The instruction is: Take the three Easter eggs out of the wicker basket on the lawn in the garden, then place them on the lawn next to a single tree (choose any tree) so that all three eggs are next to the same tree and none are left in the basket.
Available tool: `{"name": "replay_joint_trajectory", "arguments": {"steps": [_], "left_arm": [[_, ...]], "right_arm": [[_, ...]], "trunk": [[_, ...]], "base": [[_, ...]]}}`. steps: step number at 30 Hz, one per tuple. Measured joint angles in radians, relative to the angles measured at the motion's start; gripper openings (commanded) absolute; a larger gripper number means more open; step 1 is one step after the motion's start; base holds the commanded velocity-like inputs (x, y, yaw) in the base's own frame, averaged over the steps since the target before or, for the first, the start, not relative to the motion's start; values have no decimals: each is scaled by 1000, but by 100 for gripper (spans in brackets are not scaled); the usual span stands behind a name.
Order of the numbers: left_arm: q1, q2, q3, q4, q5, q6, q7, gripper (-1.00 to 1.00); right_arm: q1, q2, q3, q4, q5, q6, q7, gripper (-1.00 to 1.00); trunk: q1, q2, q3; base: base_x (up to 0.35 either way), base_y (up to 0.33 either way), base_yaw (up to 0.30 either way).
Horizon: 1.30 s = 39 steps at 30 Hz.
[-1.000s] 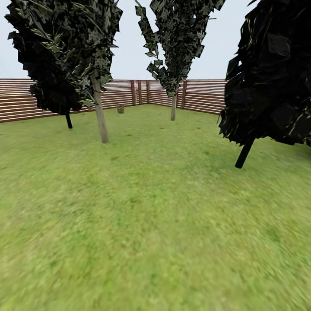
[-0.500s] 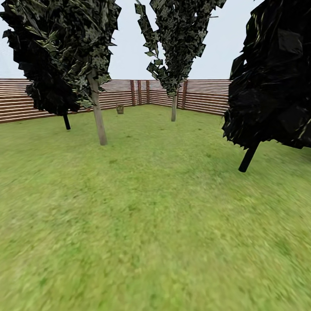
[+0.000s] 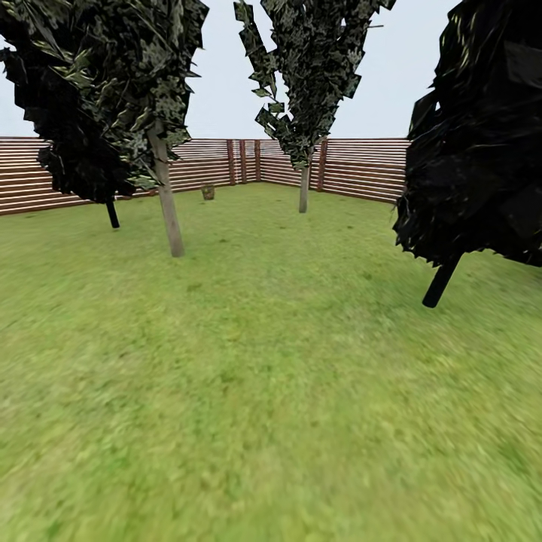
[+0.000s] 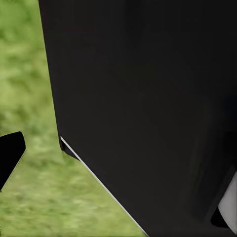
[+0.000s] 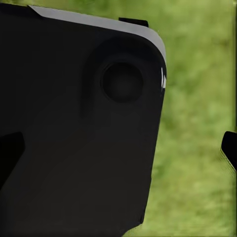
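The lawn stretches ahead of me in the head view. A slim tree with a pale trunk stands at the left, and a second such tree stands further back near the fence. Far off by the fence sits a small brown thing that may be the wicker basket; at this distance no eggs can be made out. Against grass and my own black body, my left gripper has one dark fingertip at the picture's edge. My right gripper has its fingertips far apart, nothing between them.
A near-black columnar tree leans in at the right, close to my path. Another dark tree stands behind the left pale one. A brown slatted fence closes the yard at the back. Open grass lies between the trees.
The whole view has shifted: the trees have grown slightly and drifted outward and down, so the camera has moved forward over the grass. Nothing else has moved.
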Motion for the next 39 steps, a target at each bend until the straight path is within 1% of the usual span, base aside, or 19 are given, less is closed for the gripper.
{"name": "replay_joint_trajectory", "arguments": {"steps": [39], "left_arm": [[0, 0, 0, 0, 0, 0, 0, 100]], "right_arm": [[0, 0, 0, 0, 0, 0, 0, 100]], "trunk": [[0, 0, 0]], "base": [[325, 0, 0]]}}
